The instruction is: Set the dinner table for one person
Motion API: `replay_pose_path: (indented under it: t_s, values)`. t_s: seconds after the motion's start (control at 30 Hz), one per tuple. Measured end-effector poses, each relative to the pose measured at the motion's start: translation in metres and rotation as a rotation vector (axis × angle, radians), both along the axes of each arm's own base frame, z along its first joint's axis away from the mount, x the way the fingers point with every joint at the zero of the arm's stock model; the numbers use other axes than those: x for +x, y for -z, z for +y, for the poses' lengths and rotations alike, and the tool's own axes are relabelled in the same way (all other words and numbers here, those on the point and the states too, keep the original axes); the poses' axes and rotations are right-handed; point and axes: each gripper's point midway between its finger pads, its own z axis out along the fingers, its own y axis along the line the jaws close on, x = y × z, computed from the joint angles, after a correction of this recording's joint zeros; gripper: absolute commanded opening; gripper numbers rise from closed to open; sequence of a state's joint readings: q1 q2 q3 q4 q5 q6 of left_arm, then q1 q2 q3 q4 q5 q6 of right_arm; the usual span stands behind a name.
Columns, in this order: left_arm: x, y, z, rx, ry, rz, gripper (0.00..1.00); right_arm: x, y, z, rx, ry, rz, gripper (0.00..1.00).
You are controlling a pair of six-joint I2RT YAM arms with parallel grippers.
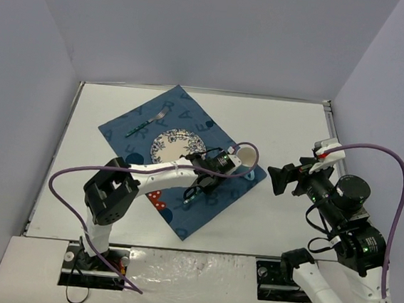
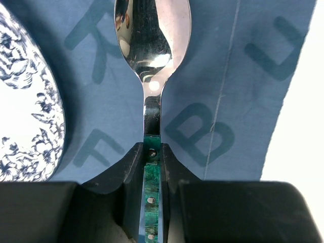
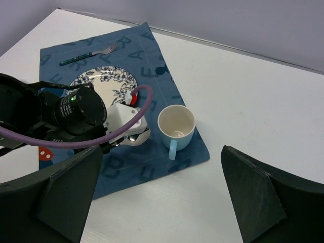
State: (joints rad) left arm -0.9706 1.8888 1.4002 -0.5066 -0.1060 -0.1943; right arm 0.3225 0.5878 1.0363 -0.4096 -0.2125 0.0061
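My left gripper is shut on the green handle of a steel spoon, gripper. The spoon's bowl hangs low over the dark blue letter cloth, between the blue-patterned plate and the light blue cup. I cannot tell whether it touches the cloth. A green-handled fork lies on the cloth beyond the plate. My right gripper is open and empty over the white dinner table, right of the cup.
My left forearm stretches across the cloth by the plate's near edge, and its purple cable loops over the cup. Grey walls close in the table's left, far and right sides. The table's metal trim runs along the right.
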Motion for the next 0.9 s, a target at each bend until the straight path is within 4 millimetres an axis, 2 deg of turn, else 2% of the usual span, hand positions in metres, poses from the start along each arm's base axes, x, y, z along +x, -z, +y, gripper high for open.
replay_pose_path:
  t_s: [0.17,0.33,0.4,0.53,0.63,0.73,0.8,0.9]
  values:
    - [-0.001,0.008,-0.008,-0.012,0.000,0.004,0.00,0.000,0.004,-0.003,-0.015,0.014,0.010,1.00]
    - [-0.002,0.025,-0.009,0.010,-0.005,0.023,0.00,-0.001,0.005,-0.004,-0.018,0.017,0.014,1.00]
    - [-0.003,0.032,-0.009,0.019,-0.014,0.033,0.12,0.000,0.005,-0.004,-0.018,0.019,0.014,1.00]
    - [-0.001,0.033,-0.010,0.006,-0.041,0.027,0.50,0.000,0.005,-0.005,-0.019,0.024,0.014,1.00]
    - [0.001,0.030,-0.010,-0.004,-0.070,0.019,0.68,0.000,0.002,-0.007,-0.019,0.031,0.010,1.00]
    - [0.001,0.019,-0.006,-0.013,-0.098,0.009,0.93,-0.001,-0.007,-0.010,-0.018,0.050,-0.007,1.00]
    - [0.001,0.004,-0.001,-0.023,-0.116,-0.008,0.97,0.000,-0.016,-0.015,-0.017,0.074,-0.026,1.00]
    - [0.002,-0.040,0.011,-0.062,-0.158,-0.070,0.97,0.003,-0.031,-0.023,-0.016,0.125,-0.054,1.00]
